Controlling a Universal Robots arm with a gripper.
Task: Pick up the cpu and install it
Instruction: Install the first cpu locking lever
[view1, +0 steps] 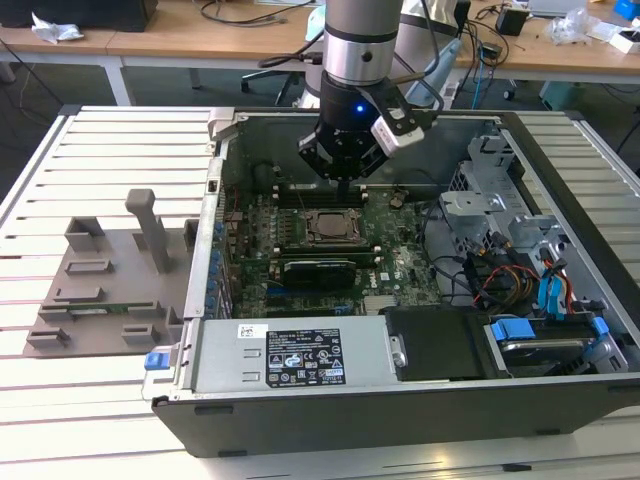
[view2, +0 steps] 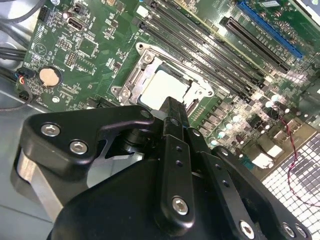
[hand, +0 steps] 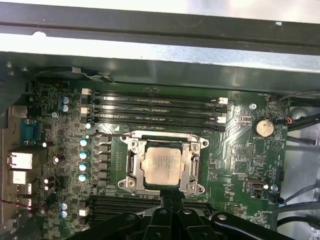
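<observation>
— Where is the chip now?

— It lies flat in the metal socket frame on the green board, pale top facing up. In both wrist views the frame surrounds it on all four sides, and in the second wrist view its light face shows just past my fingertips.

— And your pincer?

— My two fingers are pressed together with nothing between them. In the first wrist view the tips meet in a thin line at the socket's edge, and in the second wrist view they read as one narrow black bar.

— Are you touching the chip?

— I cannot tell. In the exterior view I hang inside the open computer case, over the board and near the socket.

— What else is around?

— Long black memory slots run beside the socket. A round coin battery sits on the board well apart from it. Outside the case, on the exterior view's left, a grey holder rests on the slatted table.
</observation>
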